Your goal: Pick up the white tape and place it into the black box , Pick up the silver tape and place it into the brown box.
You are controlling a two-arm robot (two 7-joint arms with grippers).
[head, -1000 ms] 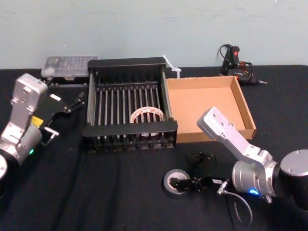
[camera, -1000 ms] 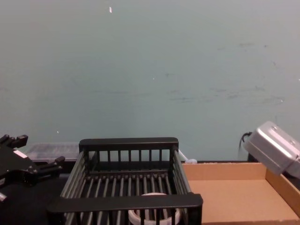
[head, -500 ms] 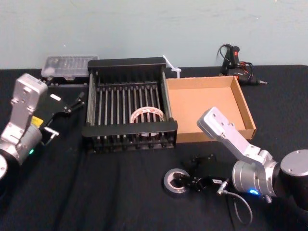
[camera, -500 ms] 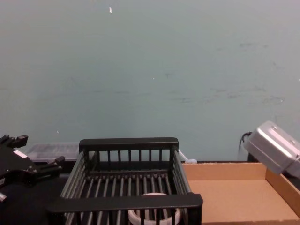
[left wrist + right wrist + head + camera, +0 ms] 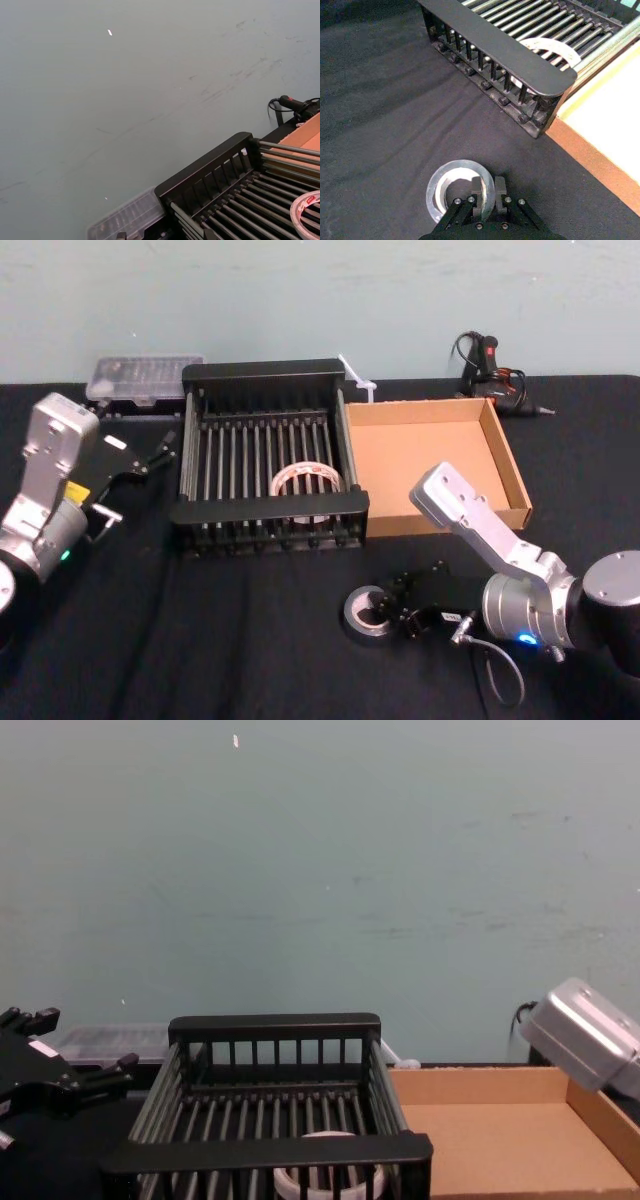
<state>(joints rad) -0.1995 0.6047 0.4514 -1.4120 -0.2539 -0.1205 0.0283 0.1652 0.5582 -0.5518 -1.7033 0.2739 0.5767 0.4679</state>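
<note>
On wrinkled black cloth [image 5: 230, 640], fingers [image 5: 477, 190] of the right gripper [image 5: 488, 189] pinch the round silver tape [image 5: 439, 186].

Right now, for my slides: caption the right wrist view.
Right gripper clamps the silver tape by its wall, near the black box.

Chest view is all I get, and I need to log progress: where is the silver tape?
Observer: The silver tape lies on the black cloth, in front of the black box's near right corner.
Operator: Is the right gripper on it?
Observer: Yes. The right gripper is shut across the roll's wall, pinching it from inside the core and from outside.
Operator: And the ring I glimpse in the black box?
Observer: That is the white tape, lying flat on the bars, with red print on its core.
</note>
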